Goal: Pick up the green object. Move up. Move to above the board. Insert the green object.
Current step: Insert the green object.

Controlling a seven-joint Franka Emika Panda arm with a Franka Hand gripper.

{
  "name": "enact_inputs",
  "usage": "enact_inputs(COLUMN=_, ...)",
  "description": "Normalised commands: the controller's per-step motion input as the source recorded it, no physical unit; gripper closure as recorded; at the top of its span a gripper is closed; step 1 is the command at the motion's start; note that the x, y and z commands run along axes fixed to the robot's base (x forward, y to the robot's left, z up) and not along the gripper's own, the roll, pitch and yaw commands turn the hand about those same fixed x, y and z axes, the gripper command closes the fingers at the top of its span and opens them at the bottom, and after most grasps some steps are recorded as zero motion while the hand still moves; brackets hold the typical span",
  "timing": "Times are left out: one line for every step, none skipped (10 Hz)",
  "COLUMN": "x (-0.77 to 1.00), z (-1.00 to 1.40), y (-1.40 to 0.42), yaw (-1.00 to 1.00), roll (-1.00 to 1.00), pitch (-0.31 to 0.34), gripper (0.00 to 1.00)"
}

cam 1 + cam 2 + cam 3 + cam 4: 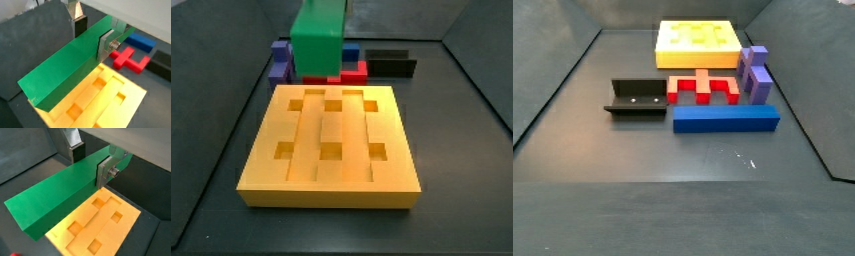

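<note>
— Wrist views first: what's the gripper (92, 34) doing?
— Silver fingers (105, 172) w/ dark pads pinch the long matte green rectangular bar (60, 194) across its width, held in the air over the flat yellow-orange board w/ square holes (100, 223). Red notched block (128, 58) & blue block (140, 41) lie beyond.
— Side views?
— Green bar (318, 35) hangs near the board's (331, 135) far edge; gripper itself not visible. Dark L-shaped fixture (636, 98) sits beside the red block (704, 90), purple piece (756, 72) near them.

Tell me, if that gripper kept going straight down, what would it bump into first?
Probably the board: the gripper holds the green bar in its fingers above it, though the gap is unclear.
</note>
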Motion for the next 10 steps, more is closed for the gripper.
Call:
enact_inputs(x=0.03, z=-0.44, y=-0.38, yaw=0.04, roll=-0.28, pitch=-0.121, gripper=1.00)
enact_inputs(x=0.00, z=-0.46, y=-0.10, yaw=0.06, roll=-0.30, pitch=-0.109, gripper=1.00)
enact_inputs(x=0.00, z=-0.34, y=0.00, yaw=0.04, roll=-0.39, pitch=-0.129, gripper=1.00)
enact_inputs(x=0.00, z=-0.33, y=0.12, yaw=0.03, roll=-0.41, pitch=-0.131, gripper=1.00)
enact_inputs(x=0.00, z=-0.33, y=0.16, yaw=0.02, roll=-0.40, pitch=-0.139, gripper=1.00)
enact_inputs(x=-0.04, z=-0.46, y=0.13, yaw=0.01, roll=-0.33, pitch=-0.131, gripper=1.00)
enact_inputs(x=-0.09, z=-0.50, y=0.17, yaw=0.00, roll=-0.32, pitch=-0.133, gripper=1.00)
enact_inputs(x=-0.15, z=-0.55, y=0.11, yaw=0.00, roll=-0.20, pitch=-0.116, gripper=1.00)
enact_inputs(x=-0.14, z=-0.57, y=0.00, yaw=0.14, roll=0.00, pitch=-0.084, gripper=1.00)
enact_inputs(x=-0.21, z=-0.63, y=-0.14, yaw=0.15, roll=0.34, pitch=-0.063, gripper=1.00)
